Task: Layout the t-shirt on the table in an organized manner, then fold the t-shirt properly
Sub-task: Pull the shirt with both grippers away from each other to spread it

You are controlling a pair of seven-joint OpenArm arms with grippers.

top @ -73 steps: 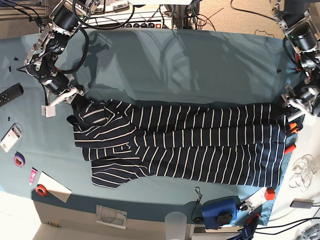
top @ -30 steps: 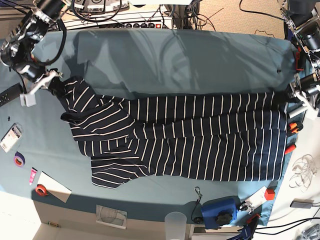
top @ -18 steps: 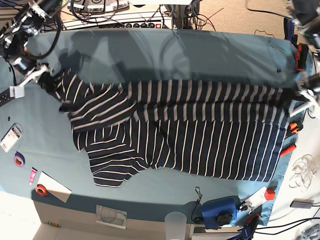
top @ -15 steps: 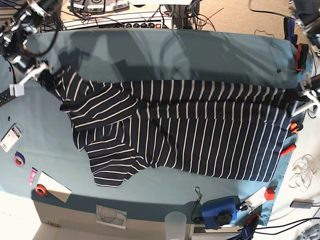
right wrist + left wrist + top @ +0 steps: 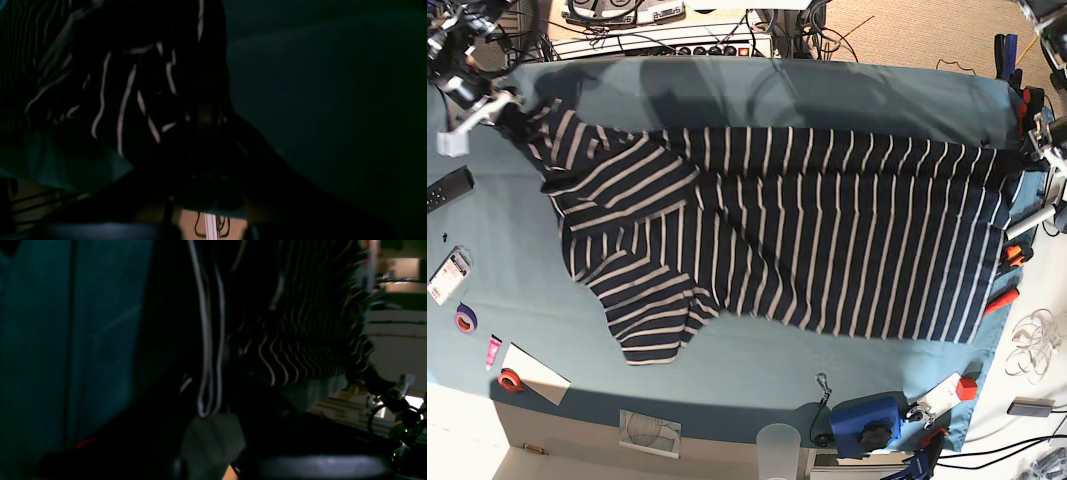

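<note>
The dark navy t-shirt with thin white stripes is stretched wide between both arms above the teal table. My right gripper, at the base view's left, is shut on the shirt's upper left corner near a sleeve. My left gripper, at that view's right, is shut on the upper right corner. In the left wrist view, striped t-shirt fabric bunches at the left gripper beside the table. The right wrist view is dark: t-shirt folds run into the right gripper.
A black remote, a card, tape rolls and paper lie at the left edge. A plastic cup and a blue device stand at the front. Orange clips sit at the right edge, cables behind.
Both grippers have carried the shirt's top edge toward the table's far side and pulled it taut. The shirt's body has spread out taller, and its lower sleeve has shifted along.
</note>
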